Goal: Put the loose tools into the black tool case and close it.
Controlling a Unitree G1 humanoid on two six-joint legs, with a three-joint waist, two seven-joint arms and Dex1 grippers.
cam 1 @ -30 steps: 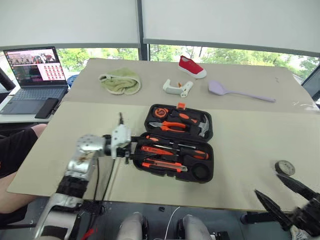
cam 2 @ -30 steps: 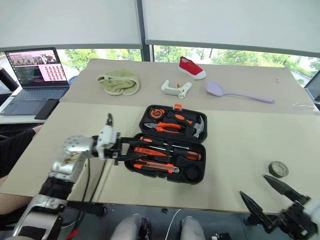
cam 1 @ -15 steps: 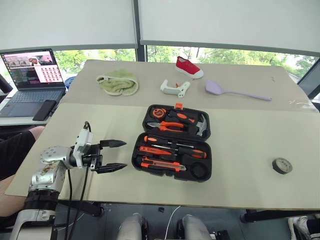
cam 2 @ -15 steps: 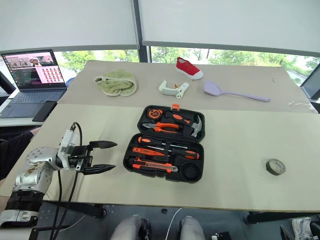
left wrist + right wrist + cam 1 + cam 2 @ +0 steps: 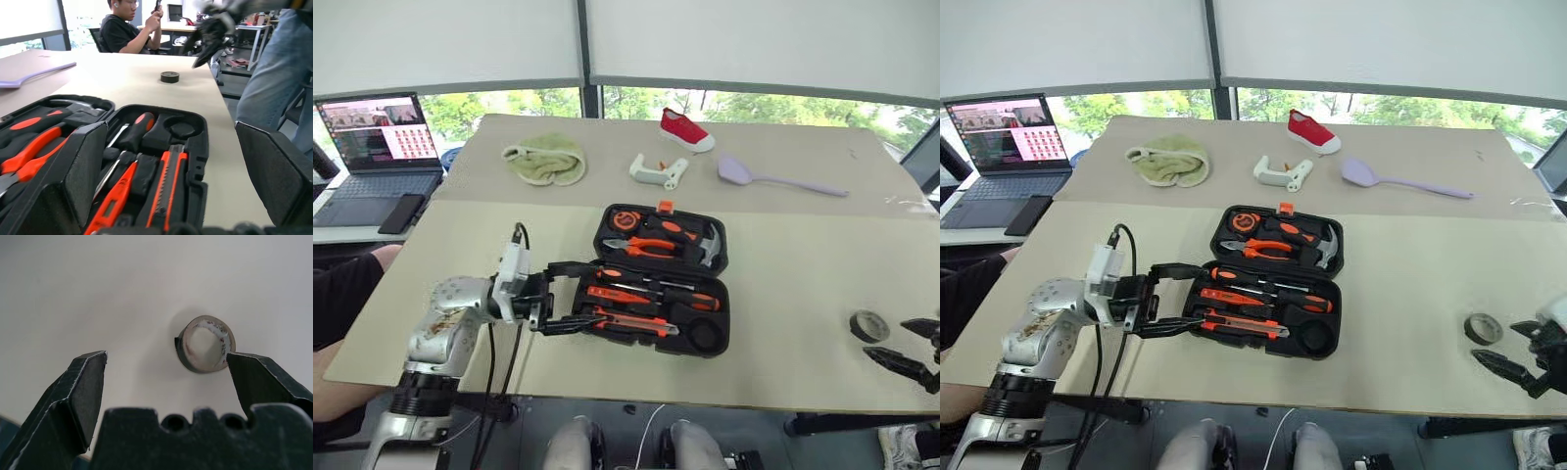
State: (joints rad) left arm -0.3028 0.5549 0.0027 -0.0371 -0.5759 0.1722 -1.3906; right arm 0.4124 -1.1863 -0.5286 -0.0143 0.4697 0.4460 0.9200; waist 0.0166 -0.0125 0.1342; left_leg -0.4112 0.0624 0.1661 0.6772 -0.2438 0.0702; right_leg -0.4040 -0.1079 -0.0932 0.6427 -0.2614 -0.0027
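Beige table (image 5: 803, 284), two sheets butted at a seam that runs across just behind the black tool case (image 5: 663, 279). Case lies open mid-table, lid half to the rear with pliers and a hammer in it, near half holding two black-and-orange screwdrivers (image 5: 656, 294), a slim one between them and the utility knife (image 5: 636, 324) along the front edge; round slot at its right front corner is bare. Small dark tape roll (image 5: 868, 325) lies flat on the table well to the right of the case, near the front right edge. Left gripper (image 5: 570, 297) is level, pointing right, jaws spread wide and holding nothing, tips at the case's left end, lower finger over the front left corner; contact, can't tell. Right gripper (image 5: 913, 346) sits at the right edge just beside the roll, also released and empty; in the right wrist view the roll (image 5: 205, 343) lies between the fingers, close to one of them. Back of the table: green cloth (image 5: 548, 161), white plastic handled object (image 5: 661, 172), red shoe (image 5: 686, 129), lilac spatula (image 5: 781, 178). Side desk to the left with an open laptop (image 5: 377, 147) and a phone beside it. Roller blinds down over the windows, trees below them. Left wrist view: seated person (image 5: 128, 27) with a phone at a far desk, someone in jeans (image 5: 279, 73) standing near the table.
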